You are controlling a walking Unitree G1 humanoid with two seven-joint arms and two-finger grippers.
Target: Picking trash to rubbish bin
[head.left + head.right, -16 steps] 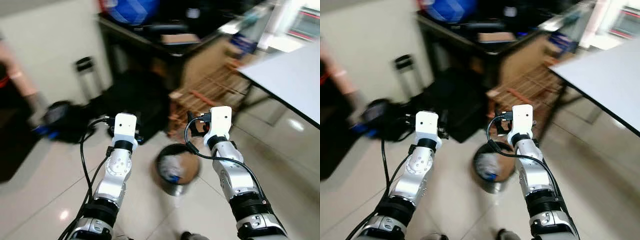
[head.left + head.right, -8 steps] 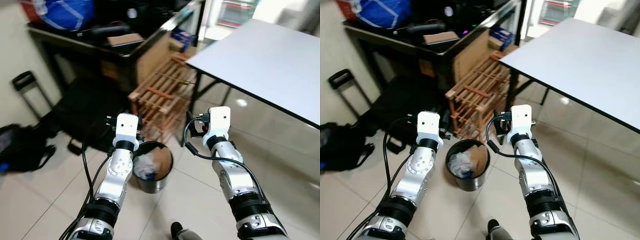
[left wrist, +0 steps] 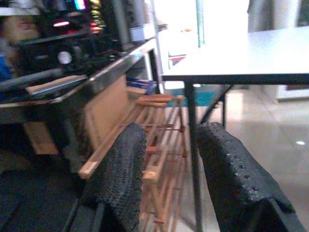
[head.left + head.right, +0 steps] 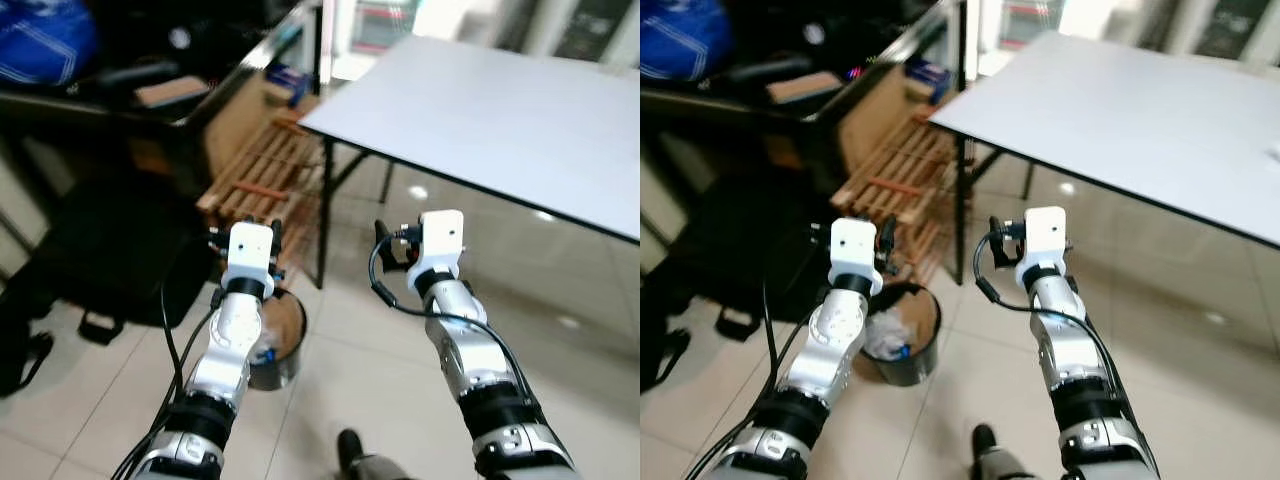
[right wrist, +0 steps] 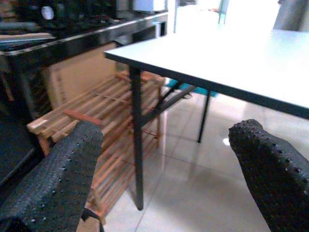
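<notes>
Rubbish bin, round black bucket with crumpled white trash and a brown cardboard piece inside (image 4: 898, 345), sits on the tiled floor (image 4: 1200, 380) below the left arm, beside the slatted wooden rack (image 4: 902, 178). Left tool (image 3: 166, 186): 2 black fingers moderately apart, holding nothing. Right tool (image 5: 166, 179): spread wide, empty. Both are raised, aimed at the white table (image 4: 1160, 110), well above the bin. Bin lies down-left of the right tool and below the left one; left arm is nearer. No loose trash spotted yet, likely searching.
</notes>
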